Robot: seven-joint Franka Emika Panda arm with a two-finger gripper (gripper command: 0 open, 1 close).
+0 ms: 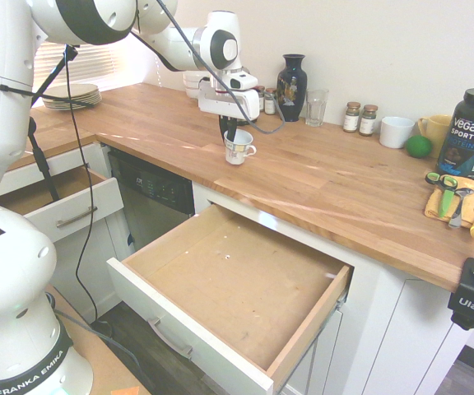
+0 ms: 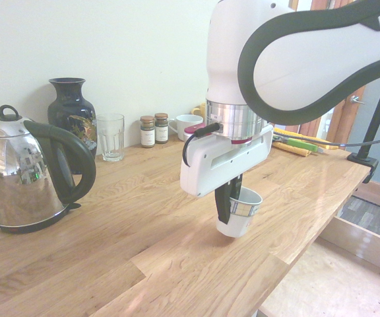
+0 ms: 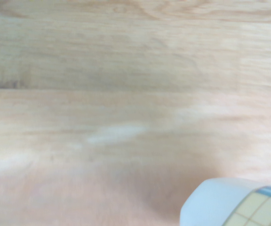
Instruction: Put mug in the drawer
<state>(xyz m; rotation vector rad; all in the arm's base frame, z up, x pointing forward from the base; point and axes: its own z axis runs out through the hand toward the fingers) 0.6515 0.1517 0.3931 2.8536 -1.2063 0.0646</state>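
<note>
The small white mug [image 1: 238, 148] with coloured checks on its side hangs tilted above the wooden counter, and my gripper [image 1: 231, 132] is shut on its rim from above. The second exterior view shows the dark fingers [image 2: 224, 198] pinching the mug [image 2: 241, 212] wall, one inside and one outside. In the wrist view only a corner of the mug [image 3: 234, 202] shows over the blurred wood. The drawer [image 1: 237, 280] stands pulled wide open below the counter's front edge, its brown bottom bare, nearer the camera than the mug.
A smaller drawer [image 1: 56, 202] is open at the left. Along the wall stand a kettle [image 2: 25, 172], dark vase [image 2: 72, 115], glass [image 2: 111, 137], spice jars [image 2: 154, 130], a white cup [image 1: 397, 132], a yellow mug [image 1: 434, 130] and a black tub [image 1: 472, 132]. Scissors [image 1: 444, 189] lie on a yellow cloth.
</note>
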